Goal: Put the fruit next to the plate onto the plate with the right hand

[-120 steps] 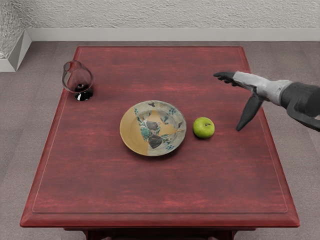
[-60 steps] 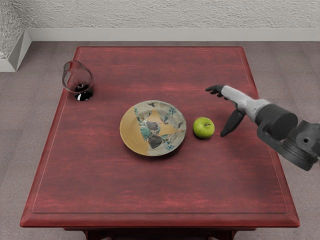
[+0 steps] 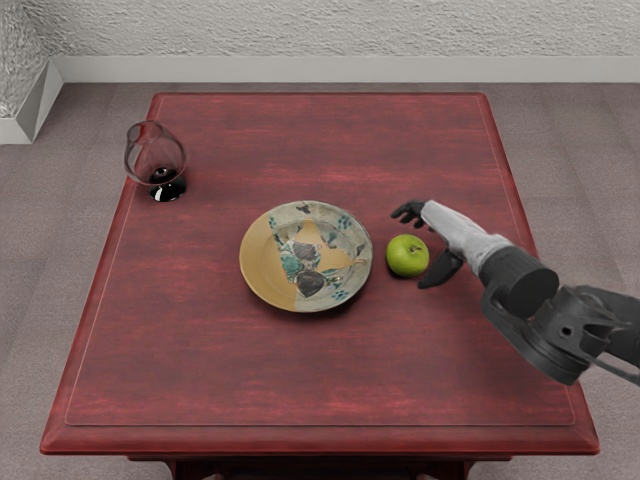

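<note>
Head view: I see right hand (image 3: 438, 232) just right of green apple (image 3: 407, 255), fingers spread, thumb apart, gripping nothing; can't tell if it touches apple. Apple sits on desk (image 3: 300, 370) just beside plate (image 3: 256, 240) right rim, not on it. Wine glass (image 3: 155, 160) near desk's far left corner

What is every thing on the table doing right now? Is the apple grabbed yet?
Green apple: lying on the table, right beside the plate, not yet grabbed.
Plate: flat on the table, no fruit on it.
Right hand: open, fingers and thumb spread around the apple's right side.
Glass: standing alone near the far left edge, dark at the bottom.
Table: red, holding everything.
</note>
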Tool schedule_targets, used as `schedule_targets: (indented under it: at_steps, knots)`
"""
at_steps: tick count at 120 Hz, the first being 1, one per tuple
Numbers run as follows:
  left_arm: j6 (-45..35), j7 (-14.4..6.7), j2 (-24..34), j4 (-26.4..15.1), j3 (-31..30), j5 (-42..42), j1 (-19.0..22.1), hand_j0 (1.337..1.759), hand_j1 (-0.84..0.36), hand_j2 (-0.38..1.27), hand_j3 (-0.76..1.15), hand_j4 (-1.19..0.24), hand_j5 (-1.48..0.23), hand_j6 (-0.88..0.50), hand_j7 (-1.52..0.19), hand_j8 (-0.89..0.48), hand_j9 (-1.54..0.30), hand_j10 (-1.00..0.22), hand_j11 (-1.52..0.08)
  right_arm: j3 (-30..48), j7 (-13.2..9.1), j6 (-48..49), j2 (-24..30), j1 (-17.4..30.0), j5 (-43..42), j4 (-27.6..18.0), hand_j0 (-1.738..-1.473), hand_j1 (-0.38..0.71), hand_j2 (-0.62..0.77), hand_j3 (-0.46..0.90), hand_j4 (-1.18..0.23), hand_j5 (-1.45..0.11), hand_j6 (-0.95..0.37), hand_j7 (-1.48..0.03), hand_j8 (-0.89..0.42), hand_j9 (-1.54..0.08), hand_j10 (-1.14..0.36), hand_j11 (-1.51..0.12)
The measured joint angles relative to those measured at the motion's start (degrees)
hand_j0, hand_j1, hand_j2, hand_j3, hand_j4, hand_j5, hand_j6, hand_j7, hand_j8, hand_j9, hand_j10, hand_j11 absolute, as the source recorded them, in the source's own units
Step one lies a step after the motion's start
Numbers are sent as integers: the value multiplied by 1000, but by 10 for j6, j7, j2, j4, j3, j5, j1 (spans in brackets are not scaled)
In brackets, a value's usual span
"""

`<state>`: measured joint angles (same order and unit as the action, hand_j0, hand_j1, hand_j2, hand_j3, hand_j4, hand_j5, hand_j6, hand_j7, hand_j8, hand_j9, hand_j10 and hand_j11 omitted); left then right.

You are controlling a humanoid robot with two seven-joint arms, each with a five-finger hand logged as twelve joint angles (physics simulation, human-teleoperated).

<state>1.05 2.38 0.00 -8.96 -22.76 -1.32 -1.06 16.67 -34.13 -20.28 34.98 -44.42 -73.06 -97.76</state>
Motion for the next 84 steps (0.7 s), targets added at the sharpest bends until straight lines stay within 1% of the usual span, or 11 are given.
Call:
schedule_targets:
  at_steps: [30, 54, 84]
  knots:
    - [0, 0, 0, 0, 0, 0, 0, 1658, 69, 47, 0, -234, -304, -234, -304, -234, -304, -233, -304, -1, -8, -1, -30, -2, -7, 20, -1658, 66, -67, 0, -350, -452, -351, -452, -350, -452, -350, -452]
    - [0, 0, 0, 0, 0, 0, 0, 1658, 69, 47, 0, -234, -304, -234, -304, -234, -304, -233, -304, -3, -9, -1, -37, -2, -7, 29, -1658, 82, -69, 0, -362, -469, -363, -468, -363, -469, -362, -469]
    - [0, 0, 0, 0, 0, 0, -1, 1658, 69, 47, 0, -234, -304, -234, -304, -234, -304, -234, -304, -4, -9, -1, -50, 0, -18, 44, -1658, 135, -80, 0, -409, -532, -411, -531, -410, -532, -409, -532]
